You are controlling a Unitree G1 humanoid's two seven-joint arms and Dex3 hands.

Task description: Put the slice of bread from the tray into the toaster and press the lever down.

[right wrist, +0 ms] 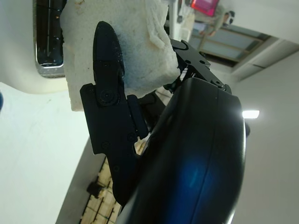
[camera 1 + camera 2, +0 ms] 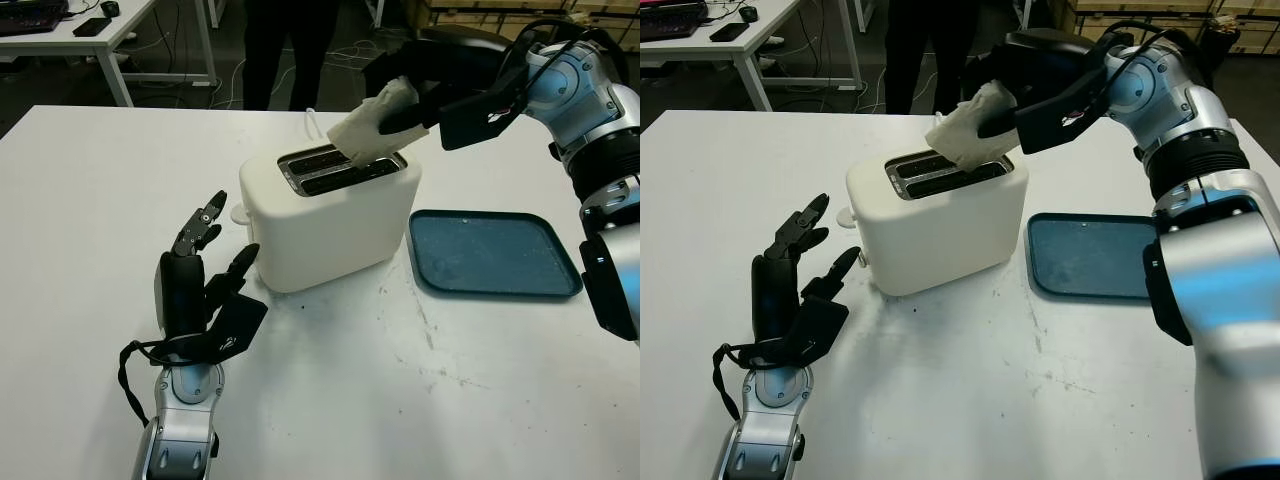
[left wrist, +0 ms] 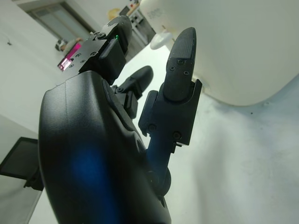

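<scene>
White desk (image 2: 90, 190) carries everything here. Going left to right: the left robot hand (image 2: 200, 285) sits at about 8 o'clock from the toaster (image 2: 330, 215), just beside its near-left corner, holding nothing, open; from the left wrist view one finger stands v. close to the toaster's side, can't tell if it touches. The lever knob (image 2: 241, 213) sticks out of the toaster's left end, at roughly 12 o'clock from that hand, not yet pressed by the look of it. Over the toaster's top, the right robot hand (image 2: 415, 105) is clamped on the slice of bread (image 2: 372, 122), which hangs tilted w/ its lower corner over the back edge of the front slot, barely entered if at all. At 3 o'clock from the toaster lies the blue tray (image 2: 495, 252), bare. Step in hand, as I read it: insertion, approx. halfway thru the task. Next move prob. calls for squaring the slice to the slot so it stands upright, lowering it straight, then letting go; a skewed edge could catch on the slot rim. After that the lever needs a push down, and the left hand looks best placed for it. Writing: no brand or label readable on the toaster or tray; small white marks on the hands' black palm plates, too small to read.
</scene>
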